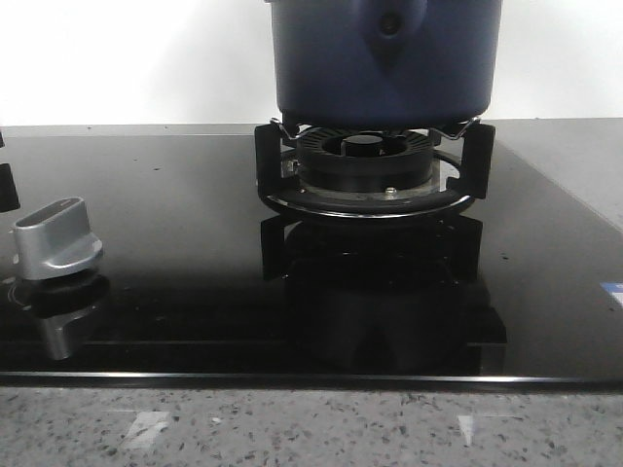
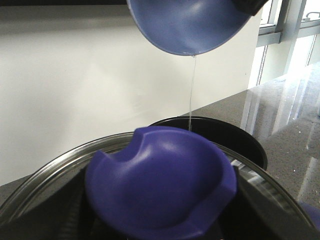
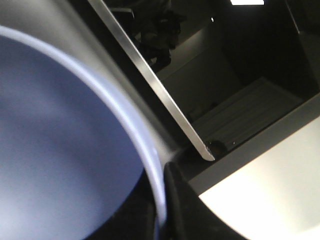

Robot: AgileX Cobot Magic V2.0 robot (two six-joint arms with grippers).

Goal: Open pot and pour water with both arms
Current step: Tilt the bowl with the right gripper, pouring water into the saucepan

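While the pot (image 1: 385,60) is sitting on the burner (image 1: 368,165), I am tipping a blue bowl (image 2: 192,22) right above its open mouth, and a thin stream of water (image 2: 192,90) is falling straight down into it. I cannot tell how either gripper is set.

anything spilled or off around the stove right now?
Nothing stands out. The pot sits level on the burner grate. In the left wrist view a thin water stream falls from the tilted blue bowl into the pot; no spill visible.
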